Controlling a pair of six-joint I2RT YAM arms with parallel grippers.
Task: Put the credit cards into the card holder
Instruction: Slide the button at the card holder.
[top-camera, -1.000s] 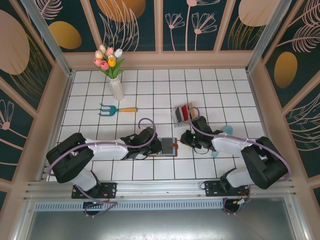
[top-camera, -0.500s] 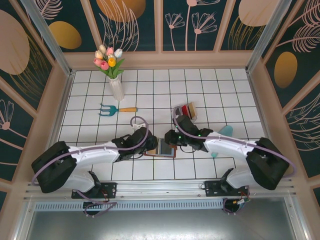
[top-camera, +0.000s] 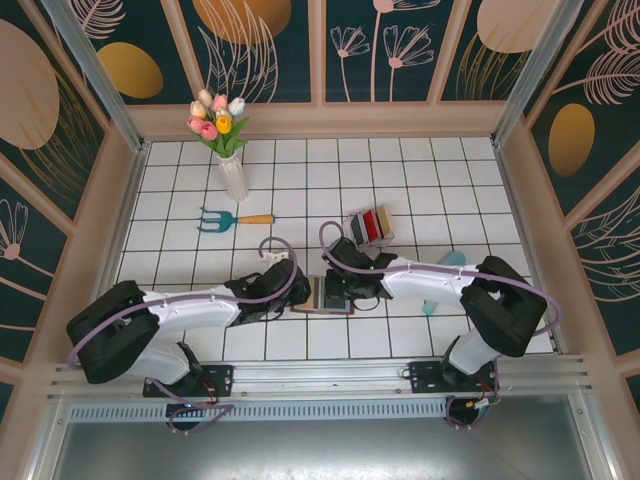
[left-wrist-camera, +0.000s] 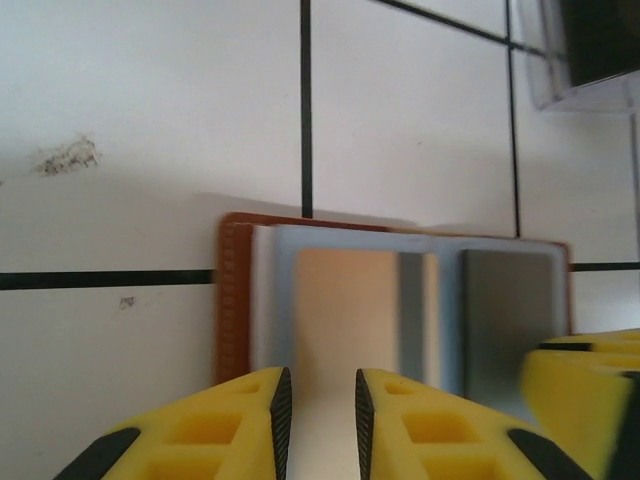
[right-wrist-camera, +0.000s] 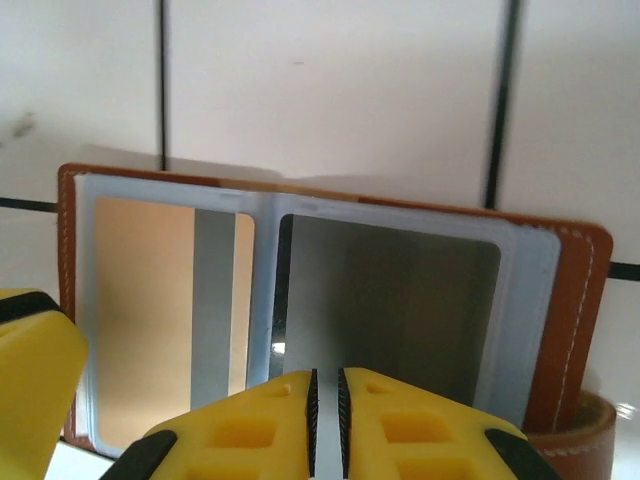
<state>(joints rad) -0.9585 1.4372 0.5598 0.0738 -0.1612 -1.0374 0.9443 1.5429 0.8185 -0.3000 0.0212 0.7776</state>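
Top: the right end effector (top-camera: 342, 287) is now off the rack (top-camera: 370, 225) at 1 o'clock. It sits at the open wallet (top-camera: 328, 298) on the counter (top-camera: 420, 170), facing the left end effector (top-camera: 300, 290).
Left wrist: jaws narrow at the wallet's 6 o'clock edge, grip unclear.
Right wrist: jaws nearly shut; no card between them.

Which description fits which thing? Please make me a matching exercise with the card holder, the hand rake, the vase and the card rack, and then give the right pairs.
Things:
1. card holder
2. hand rake
3. vase
4. card rack

Descriptions:
A. teal head, orange handle
B. clear plastic, right of the rake
C. lying open
D. upright, with tulips in it

Pairs: 1-C, 2-A, 3-D, 4-B
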